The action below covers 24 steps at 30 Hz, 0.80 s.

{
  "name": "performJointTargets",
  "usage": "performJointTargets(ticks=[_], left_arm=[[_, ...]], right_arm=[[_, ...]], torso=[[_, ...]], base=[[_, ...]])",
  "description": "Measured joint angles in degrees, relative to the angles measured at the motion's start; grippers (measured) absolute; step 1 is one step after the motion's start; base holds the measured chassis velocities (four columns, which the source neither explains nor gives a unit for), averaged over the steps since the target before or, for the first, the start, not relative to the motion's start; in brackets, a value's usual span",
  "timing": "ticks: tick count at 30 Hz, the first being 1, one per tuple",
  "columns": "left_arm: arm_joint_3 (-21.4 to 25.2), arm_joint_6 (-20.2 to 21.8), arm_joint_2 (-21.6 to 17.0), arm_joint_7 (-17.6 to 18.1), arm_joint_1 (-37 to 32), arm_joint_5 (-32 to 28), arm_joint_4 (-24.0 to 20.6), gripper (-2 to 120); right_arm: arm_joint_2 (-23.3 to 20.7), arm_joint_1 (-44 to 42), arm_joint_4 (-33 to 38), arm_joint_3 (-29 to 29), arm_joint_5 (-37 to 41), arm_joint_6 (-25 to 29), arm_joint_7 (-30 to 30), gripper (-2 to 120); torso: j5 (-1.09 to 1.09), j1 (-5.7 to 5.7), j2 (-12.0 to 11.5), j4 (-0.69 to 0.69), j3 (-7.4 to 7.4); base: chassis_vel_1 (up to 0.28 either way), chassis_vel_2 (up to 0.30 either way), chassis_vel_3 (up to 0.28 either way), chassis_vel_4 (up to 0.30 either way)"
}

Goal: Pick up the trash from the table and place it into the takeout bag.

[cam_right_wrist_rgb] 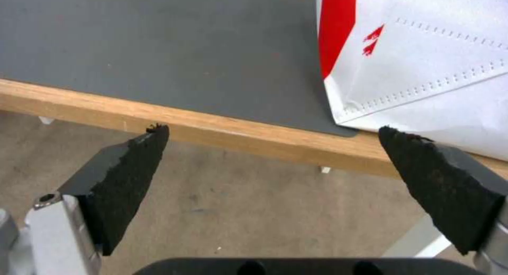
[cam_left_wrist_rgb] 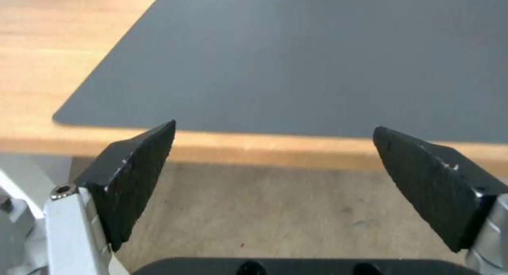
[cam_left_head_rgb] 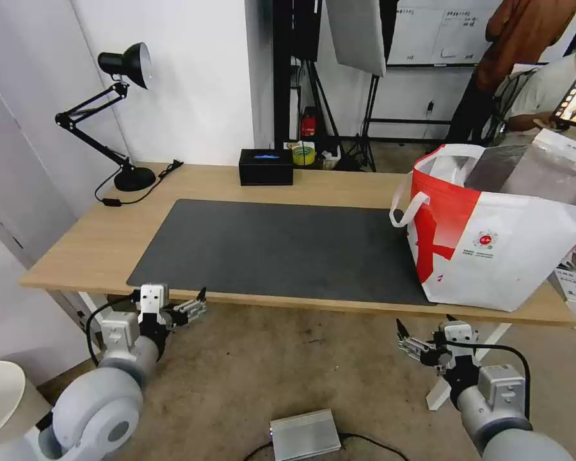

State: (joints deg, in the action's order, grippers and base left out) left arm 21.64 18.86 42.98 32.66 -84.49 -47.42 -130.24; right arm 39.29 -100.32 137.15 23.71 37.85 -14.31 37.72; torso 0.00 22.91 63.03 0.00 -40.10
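Note:
The table [cam_left_head_rgb: 96, 243] is light wood with a large dark grey mat [cam_left_head_rgb: 281, 246] whose surface is bare. The trash is out of view. The takeout bag [cam_left_head_rgb: 493, 250], white and red with a foil lining, stands open at the table's right end; its lower corner [cam_right_wrist_rgb: 423, 56] shows in the right wrist view. My left gripper [cam_left_head_rgb: 195, 306] hangs open just in front of the table's front edge at the left, facing the mat's corner [cam_left_wrist_rgb: 296, 60]. My right gripper [cam_left_head_rgb: 422, 333] is open too, in front of the front edge near the bag. Nothing lies between either pair of fingers [cam_left_wrist_rgb: 132, 175] [cam_right_wrist_rgb: 122, 179].
A black desk lamp [cam_left_head_rgb: 118, 115] stands at the back left of the table, with a black rectangular box [cam_left_head_rgb: 266, 167] at the back middle. On the floor between my arms lies a silver box [cam_left_head_rgb: 304, 435]. Light stands and people are behind the table.

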Motion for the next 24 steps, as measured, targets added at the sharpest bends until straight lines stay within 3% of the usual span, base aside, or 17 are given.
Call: performJointTargets(ticks=[24], left_arm=[[0.3,-1.9,2.4,-1.0,-2.9,2.9,1.4,100]], right_arm=[[0.0,0.0,0.0,0.0,0.0,0.0,0.0,100]], torso=[[0.00,0.01,0.0,0.00,0.00]], base=[[0.000,0.000,0.000,0.000]])
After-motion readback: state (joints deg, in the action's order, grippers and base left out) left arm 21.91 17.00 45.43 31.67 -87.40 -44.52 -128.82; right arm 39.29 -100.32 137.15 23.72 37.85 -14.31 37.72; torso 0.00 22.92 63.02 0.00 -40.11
